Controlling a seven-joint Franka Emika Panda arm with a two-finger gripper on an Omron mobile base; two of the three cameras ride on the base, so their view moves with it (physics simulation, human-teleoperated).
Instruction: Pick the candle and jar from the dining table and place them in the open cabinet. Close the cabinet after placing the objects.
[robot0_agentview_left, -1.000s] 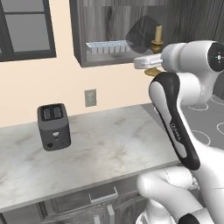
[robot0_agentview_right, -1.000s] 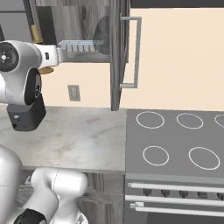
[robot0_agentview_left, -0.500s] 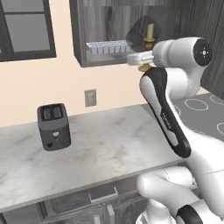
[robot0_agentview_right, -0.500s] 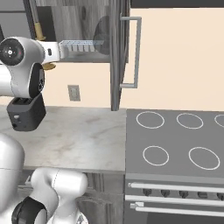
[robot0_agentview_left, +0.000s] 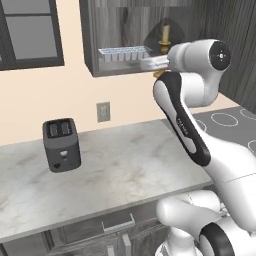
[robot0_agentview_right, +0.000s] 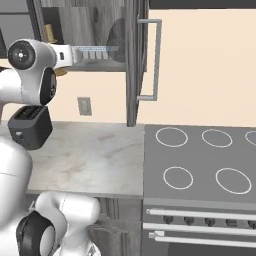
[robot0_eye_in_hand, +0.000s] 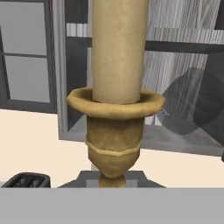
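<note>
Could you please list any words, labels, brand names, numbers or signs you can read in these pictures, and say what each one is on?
Robot arm: a short line of pale lettering runs along its dark forearm cover, too small and blurred to read.
Toaster: no readable marking; only a small control on its front.
Stove front: knobs with no legible marks.
Candle, cabinet, wall outlet: no text.

Clear ridged tray (robot0_agentview_left: 124, 52) on cabinet (robot0_agentview_left: 131, 31) shelf's left, open door (robot0_agentview_right: 134, 65) at right, free room between
</note>
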